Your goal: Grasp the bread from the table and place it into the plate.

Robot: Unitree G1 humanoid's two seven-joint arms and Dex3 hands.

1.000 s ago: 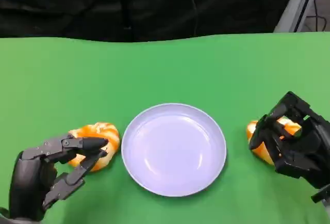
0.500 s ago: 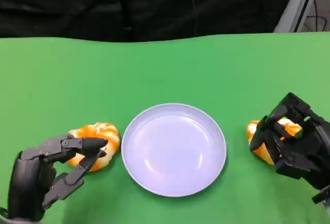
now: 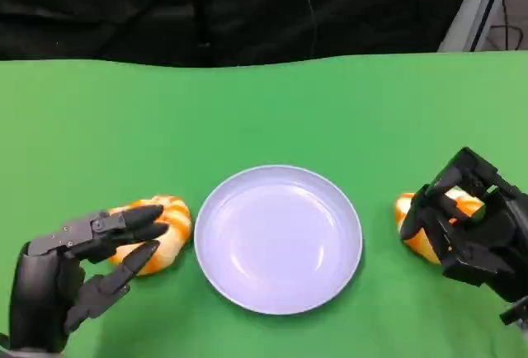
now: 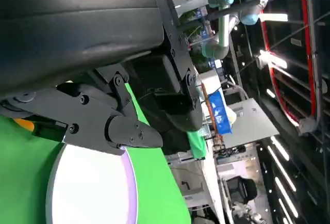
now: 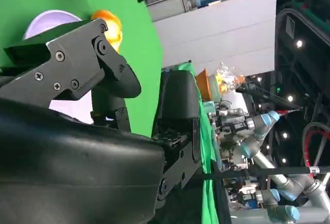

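Observation:
Two orange braided breads lie on the green table, one on each side of a pale lavender plate [image 3: 279,238]. The left bread [image 3: 161,224] sits just left of the plate. My left hand [image 3: 78,271] reaches over its near-left side with its fingers spread, and the thumb lies apart below them. The right bread [image 3: 417,230] lies right of the plate, partly hidden. My right hand [image 3: 474,226] arches its curved fingers over it with gaps between them. In the left wrist view the plate [image 4: 93,193] and a sliver of bread [image 4: 23,124] show past the fingers.
The green table [image 3: 264,110] stretches back to a black curtain. A metal stand [image 3: 478,7] is at the far right corner. In the right wrist view the plate [image 5: 49,17] and an orange bread [image 5: 110,28] show beyond the black fingers.
My left hand has slid a little left and back, its fingers now lying over the left bread's near edge. My right hand has stayed still over the right bread. Neither bread nor the plate has moved.

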